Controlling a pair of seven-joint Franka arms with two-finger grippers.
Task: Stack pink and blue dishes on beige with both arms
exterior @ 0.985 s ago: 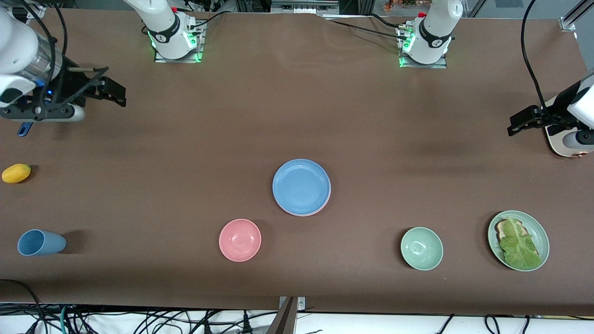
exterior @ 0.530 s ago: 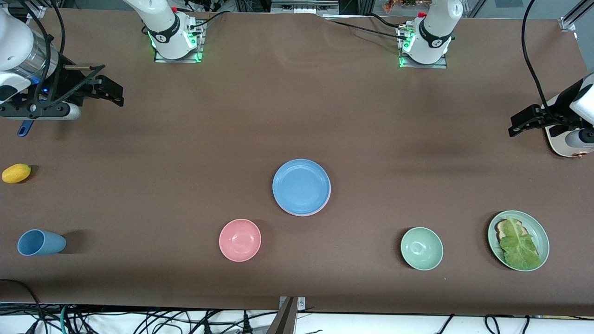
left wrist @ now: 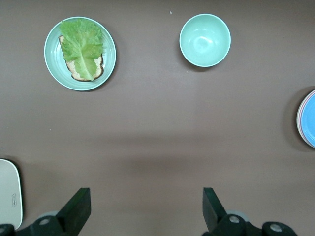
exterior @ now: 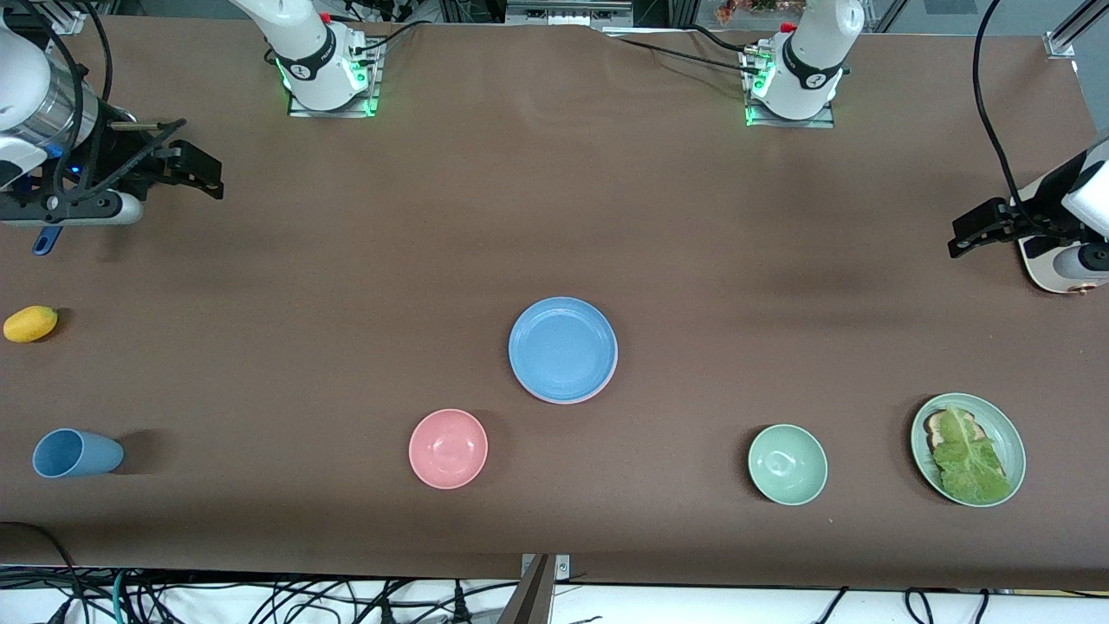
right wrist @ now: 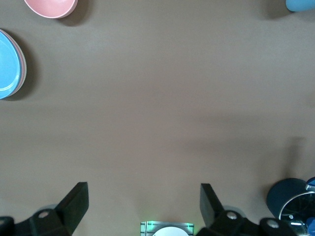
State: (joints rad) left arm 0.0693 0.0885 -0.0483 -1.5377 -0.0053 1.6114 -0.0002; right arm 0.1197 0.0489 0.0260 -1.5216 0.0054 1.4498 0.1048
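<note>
The blue plate [exterior: 562, 348] lies in the middle of the table on top of the pink plate, of which only a thin rim [exterior: 609, 379] shows. The same stack appears in the left wrist view [left wrist: 308, 119] and in the right wrist view [right wrist: 9, 64]. I see no beige plate; it is hidden or out of view. My right gripper [exterior: 197, 169] hangs open over the right arm's end of the table and holds nothing [right wrist: 142, 191]. My left gripper [exterior: 972, 228] hangs open and empty over the left arm's end [left wrist: 146, 194].
A pink bowl [exterior: 448, 448], a green bowl [exterior: 787, 464] and a green plate with lettuce [exterior: 1003, 431] lie nearer the camera. A blue cup [exterior: 74, 453] lies on its side and a yellow fruit [exterior: 30, 323] sits at the right arm's end. A pale board [exterior: 1038, 264] lies under the left gripper.
The right gripper has drifted a little toward the robots' side and the right arm's end of the table. The left gripper has barely shifted. The plates have not moved.
</note>
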